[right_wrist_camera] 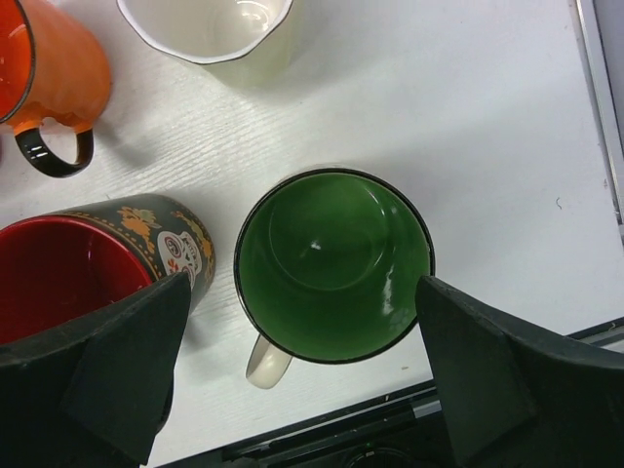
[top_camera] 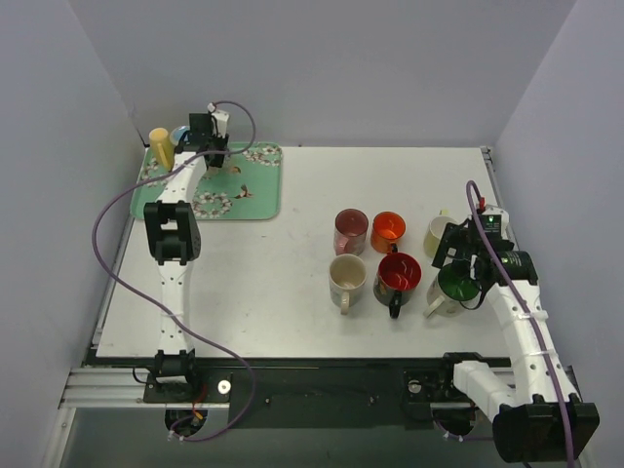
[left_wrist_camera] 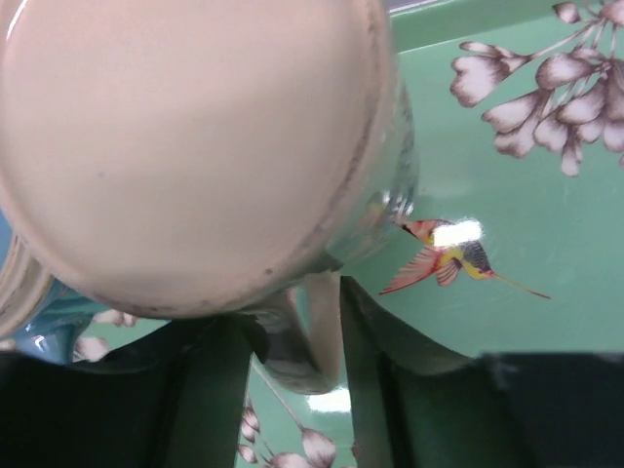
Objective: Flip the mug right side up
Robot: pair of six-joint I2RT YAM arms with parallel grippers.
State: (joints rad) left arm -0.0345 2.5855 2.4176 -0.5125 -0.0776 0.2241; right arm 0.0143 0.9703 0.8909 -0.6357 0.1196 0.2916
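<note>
An upside-down mug with a cream base stands on the green flowered tray at the far left. My left gripper reaches down beside it, and its dark fingers close on the mug's handle from both sides. In the top view the left gripper hides this mug. My right gripper is open and empty. It hovers over an upright green-lined mug at the right of the table, where the top view also shows the gripper.
A yellow mug and a blue one stand on the tray's far left corner. Upright mugs cluster at the right: maroon, orange, cream, red-lined black, white, green.
</note>
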